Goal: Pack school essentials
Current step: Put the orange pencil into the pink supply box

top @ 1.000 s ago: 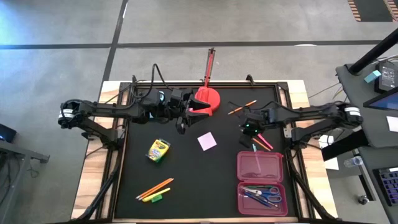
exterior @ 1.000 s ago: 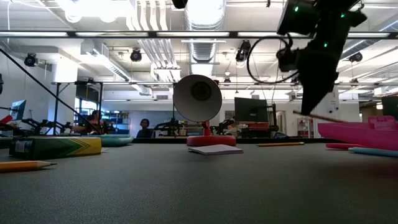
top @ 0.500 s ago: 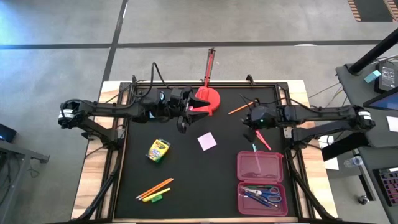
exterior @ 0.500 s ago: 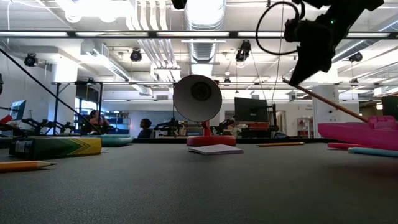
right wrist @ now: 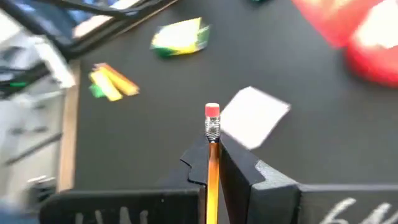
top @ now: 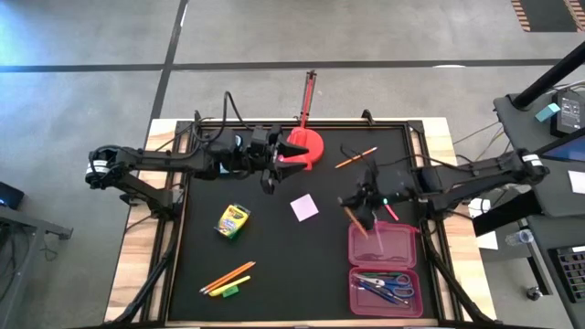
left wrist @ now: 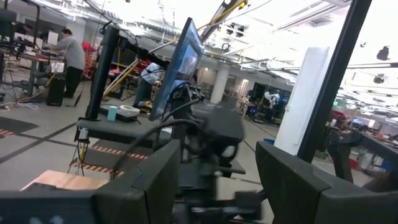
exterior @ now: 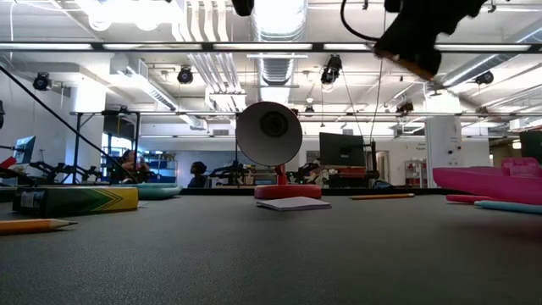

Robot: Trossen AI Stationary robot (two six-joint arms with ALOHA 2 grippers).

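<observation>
My right gripper (top: 363,199) hovers over the table's right half by the open pink pencil case (top: 382,245) and is shut on an orange pencil (right wrist: 212,140). It shows at the top of the low view (exterior: 413,36). My left gripper (top: 277,174) waits open beside the red lamp (top: 304,148), and its fingers frame the room in the left wrist view (left wrist: 214,186). The crayon box (top: 233,220), pink note pad (top: 304,207), two pencils (top: 227,276) and another orange pencil (top: 356,157) lie flat on the mat. Scissors and pens lie in the case's tray (top: 384,288). My right gripper pinches the orange pencil's shaft (right wrist: 212,163) between its two fingers. The pencil lies along the fingers, and its eraser end (right wrist: 212,112) sticks out past the fingertips. It is lifted clear of the table.
The red lamp (exterior: 271,135) stands at the far middle of the black mat, its red stick reaching beyond the far edge. A pink pen (top: 388,211) lies just beyond the case. Bare mat (top: 292,265) stretches between the crayon box and the case.
My right gripper has risen with the pencil and swung from the far right toward the near edge, to the pink case's far-left corner. The pencil, slanting low over the table a second ago, is now carried high and has turned with the gripper.
</observation>
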